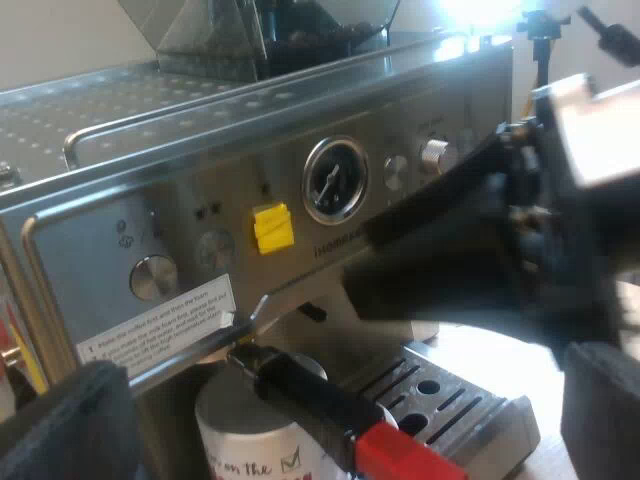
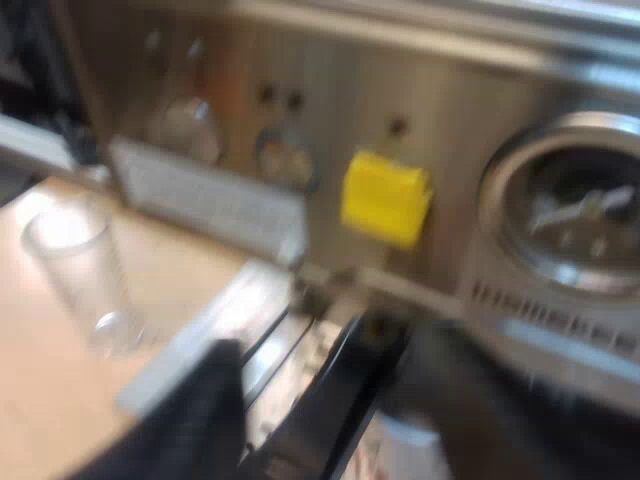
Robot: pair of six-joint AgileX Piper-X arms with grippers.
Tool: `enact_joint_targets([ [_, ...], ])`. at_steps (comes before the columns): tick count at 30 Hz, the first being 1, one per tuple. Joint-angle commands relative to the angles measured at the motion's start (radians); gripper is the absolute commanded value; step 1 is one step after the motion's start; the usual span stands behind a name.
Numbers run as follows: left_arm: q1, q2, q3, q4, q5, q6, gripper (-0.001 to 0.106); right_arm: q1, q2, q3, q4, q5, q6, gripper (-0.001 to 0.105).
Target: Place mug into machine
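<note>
Under the dark handle (image 1: 310,395) locked into the espresso machine (image 1: 200,200) front stands the mug (image 1: 245,440): white, upright, long axis vertical. Its rim sits close beneath the handle, which runs outward over it to a red end. Slotted drip tray (image 1: 455,400) just beside. The mug's base is hidden, so whether it is on the tray or short of its edge, cannot tell. Wide open and holding nothing: left gripper (image 1: 330,425), one black finger (image 1: 60,430) out to either side, the mug straight ahead of it and lower, near. Across the machine's front, above the tray and near the handle, reaches the right gripper (image 1: 385,275); open or closed, cannot tell. Measuring glass (image 2: 80,280) on the counter (image 2: 40,400) off the machine's corner, well apart from the mug. Judgement: mug looks all but in place, and the left arm is better lined up. Any push inward must go low, under the handle.
</note>
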Motion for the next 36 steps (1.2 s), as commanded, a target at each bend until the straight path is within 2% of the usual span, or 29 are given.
enact_joint_targets([
  [1, -0.004, 0.037, -0.076, -0.012, -0.026, -0.08, 0.087, 0.025, -0.055, -0.009, 0.063, 0.0, -0.011, 0.091],
  [4, -0.002, 0.112, -0.151, -0.007, -0.036, -0.086, 0.087, 0.026, -0.136, -0.009, 0.182, -0.011, -0.013, 0.094],
  [7, 0.013, 0.194, -0.238, 0.028, -0.078, -0.115, 0.087, -0.007, -0.196, -0.014, 0.264, -0.065, -0.011, 0.094],
  [11, 0.107, 0.328, -0.361, 0.086, -0.084, -0.135, 0.087, -0.114, -0.27, -0.045, 0.434, -0.115, 0.016, 0.094],
  [13, 0.146, 0.361, -0.389, 0.098, -0.084, -0.144, 0.087, -0.172, -0.3, -0.056, 0.497, -0.15, 0.021, 0.094],
  [17, 0.289, 0.424, -0.449, 0.127, -0.023, -0.145, 0.087, -0.246, -0.337, -0.06, 0.539, -0.198, 0.03, 0.094],
  [19, 0.312, 0.43, -0.454, 0.131, 0.001, -0.145, 0.087, -0.291, -0.358, -0.06, 0.561, -0.233, 0.036, 0.094],
  [20, 0.377, 0.439, -0.459, 0.138, 0.034, -0.148, 0.087, -0.341, -0.376, -0.06, 0.588, -0.267, 0.038, 0.094],
  [21, 0.433, 0.438, -0.459, 0.15, 0.034, -0.163, 0.087, -0.589, -0.452, -0.06, 0.671, -0.398, 0.06, 0.094],
  [24, 0.484, 0.438, -0.459, 0.179, 0.034, -0.163, 0.087, -0.748, -0.486, -0.06, 0.715, -0.504, 0.057, 0.094],
  [28, 0.501, 0.438, -0.459, 0.217, 0.034, -0.163, 0.087, -0.976, -0.519, -0.06, 0.768, -0.62, 0.039, 0.094],
  [33, 0.501, 0.426, -0.459, 0.281, 0.028, -0.163, 0.087, -1.256, -0.563, -0.06, 0.835, -0.775, -0.053, 0.094],
  [36, 0.501, 0.389, -0.459, 0.3, 0.02, -0.16, 0.087, -1.299, -0.61, -0.057, 0.836, -0.756, -0.078, 0.094],
])
